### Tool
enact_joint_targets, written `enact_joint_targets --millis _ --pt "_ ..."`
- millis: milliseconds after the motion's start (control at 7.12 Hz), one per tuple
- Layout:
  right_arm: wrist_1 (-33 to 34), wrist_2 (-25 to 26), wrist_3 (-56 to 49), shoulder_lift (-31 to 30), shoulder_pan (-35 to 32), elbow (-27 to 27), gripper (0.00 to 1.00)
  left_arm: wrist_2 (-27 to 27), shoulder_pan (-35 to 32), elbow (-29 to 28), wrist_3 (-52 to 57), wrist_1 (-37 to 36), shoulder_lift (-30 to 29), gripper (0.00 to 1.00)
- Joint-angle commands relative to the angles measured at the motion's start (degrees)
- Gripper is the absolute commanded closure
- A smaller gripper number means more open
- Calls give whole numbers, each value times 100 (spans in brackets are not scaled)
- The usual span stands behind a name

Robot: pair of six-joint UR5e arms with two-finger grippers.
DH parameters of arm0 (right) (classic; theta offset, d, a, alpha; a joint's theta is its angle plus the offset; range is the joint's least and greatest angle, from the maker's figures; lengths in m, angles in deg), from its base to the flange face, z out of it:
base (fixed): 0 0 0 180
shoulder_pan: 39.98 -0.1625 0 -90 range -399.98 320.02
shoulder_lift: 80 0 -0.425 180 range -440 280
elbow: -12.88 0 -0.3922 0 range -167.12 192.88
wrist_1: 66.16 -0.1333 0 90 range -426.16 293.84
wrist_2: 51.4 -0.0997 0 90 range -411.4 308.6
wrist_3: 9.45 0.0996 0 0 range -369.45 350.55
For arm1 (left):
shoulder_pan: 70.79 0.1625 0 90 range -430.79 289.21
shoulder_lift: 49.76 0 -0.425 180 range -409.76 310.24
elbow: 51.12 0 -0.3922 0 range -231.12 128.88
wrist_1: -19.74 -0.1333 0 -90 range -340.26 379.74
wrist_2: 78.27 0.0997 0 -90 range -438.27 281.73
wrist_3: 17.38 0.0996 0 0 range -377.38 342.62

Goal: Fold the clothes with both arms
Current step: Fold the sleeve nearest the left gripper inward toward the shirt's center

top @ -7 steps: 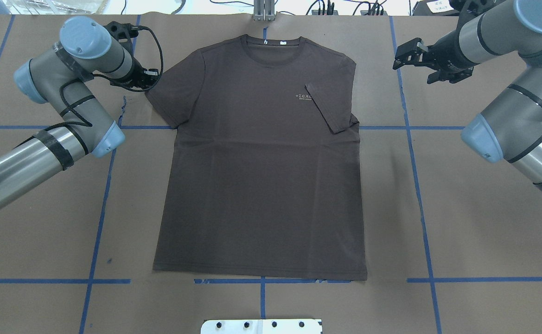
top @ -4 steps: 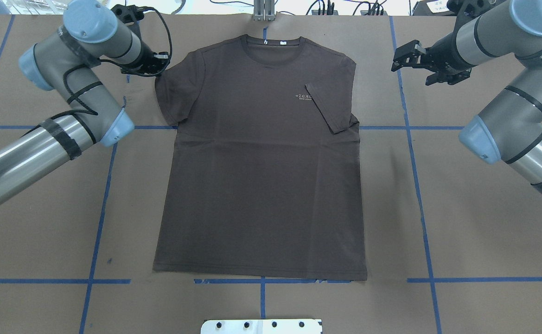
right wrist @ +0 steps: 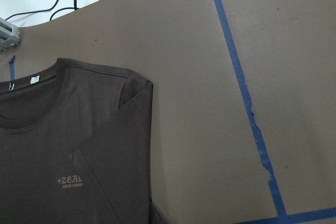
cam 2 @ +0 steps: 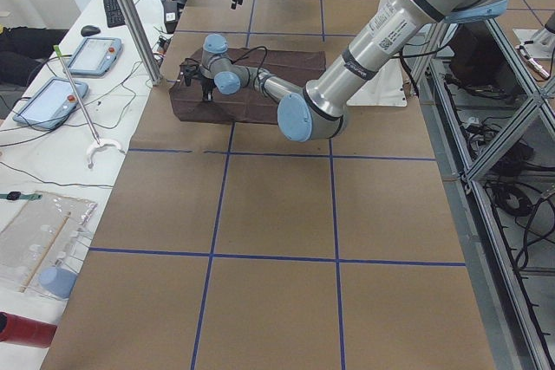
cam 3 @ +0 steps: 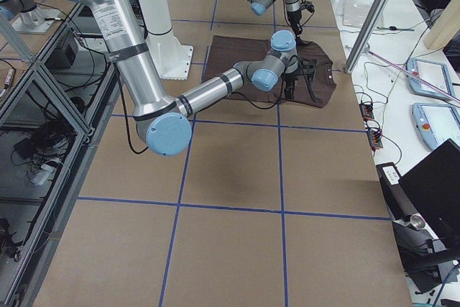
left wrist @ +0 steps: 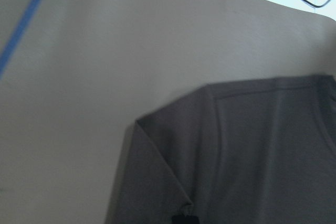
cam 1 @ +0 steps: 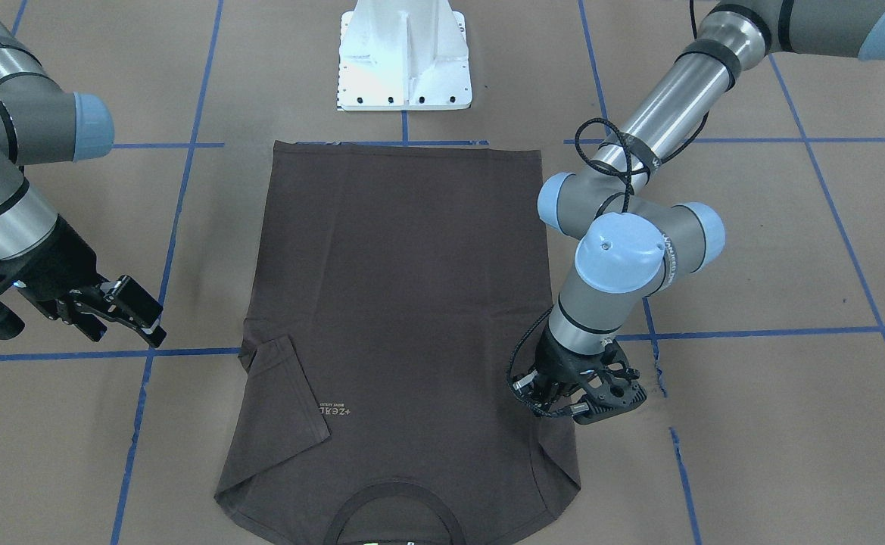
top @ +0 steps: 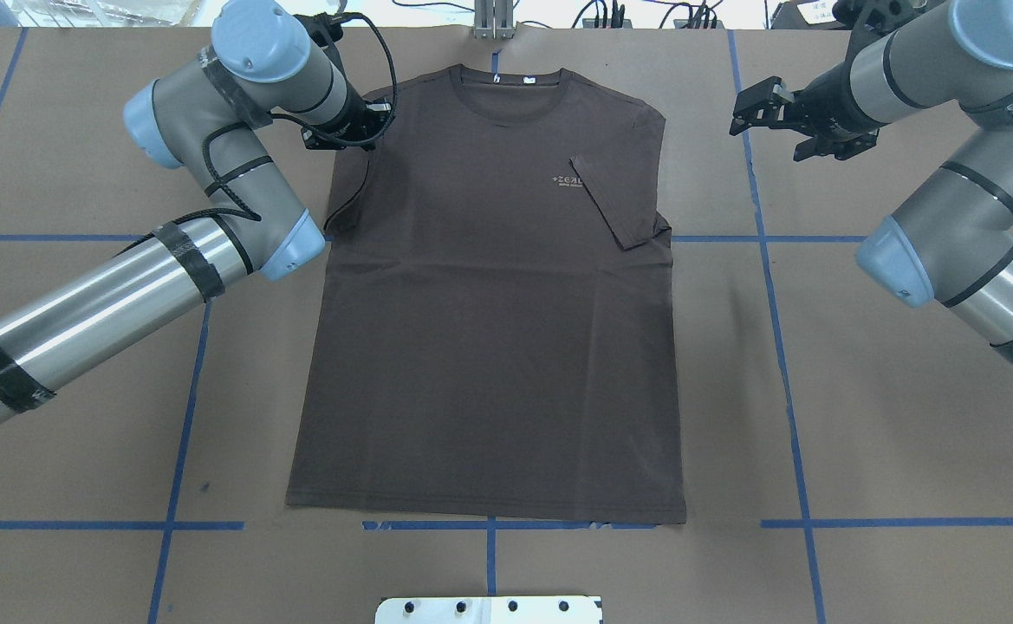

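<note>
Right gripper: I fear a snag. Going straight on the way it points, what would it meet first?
Likely the T-shirt, at its near shoulder; only bare table lies between. How high the right gripper hangs is unclear, so it could touch the table first.

Grey-and-silver left arm (top: 81, 312), matching right arm (top: 974, 208), light blue joint caps (top: 250, 26), black cables (top: 389, 54), black tape bands (top: 185, 260)

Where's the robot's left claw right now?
In the overhead view the left gripper is at upper left, over the shoulder of the T-shirt, just left of its collar.
</note>
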Motion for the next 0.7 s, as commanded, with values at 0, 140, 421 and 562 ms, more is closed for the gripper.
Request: enact_joint_targets --millis 0,140,421,562 --pt "-4 0 0 5 27 10 0 26 6 -215 -17 89 -62 100" --pt "-4 0 0 14 45 19 0 35 6 -251 -35 185 -80 100" --pt "-4 0 9 14 36 10 0 35 6 -347 -35 247 -133 100" --pt "-4 0 9 14 45 10 0 35 6 -391 -35 387 -159 100"
